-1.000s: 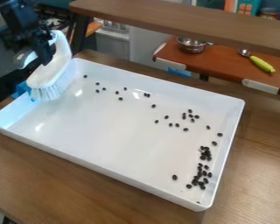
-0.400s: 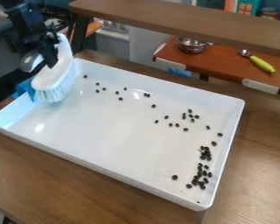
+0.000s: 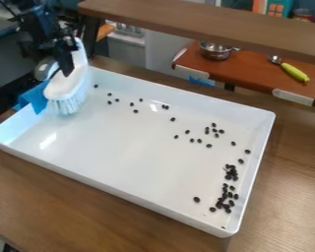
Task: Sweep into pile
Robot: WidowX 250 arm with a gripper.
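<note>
- The black gripper (image 3: 67, 66) hangs over the tray's left edge, near its far left corner, closed on the white brush; how wide its fingers stand apart I cannot tell
- The white brush (image 3: 65, 87) is held at a tilt, bristles downward, inside the tray by the left edge; whether the bristles touch the tray's floor I cannot tell
- The white tray (image 3: 130, 147) carries the dark pieces (image 3: 231, 172), which lie in several loose groups
- A thin scatter of them runs from the far left corner along the far edge, spreading out toward the middle
- A looser cluster sits in the right half, between the middle and the far right corner
- The densest patches lie along the right edge, from about its middle down toward the near right corner, with one piece lying apart to their left
- A blue cloth-like thing (image 3: 35, 98) is beside the brush, at the tray's left edge
- The tray rests on a wooden table (image 3: 75, 211); beyond its far edge is a reddish-brown board (image 3: 252, 71) with a metal pot (image 3: 216, 50) and a green-handled utensil (image 3: 294, 72) on it, and a wooden shelf (image 3: 206, 22) crosses above
</note>
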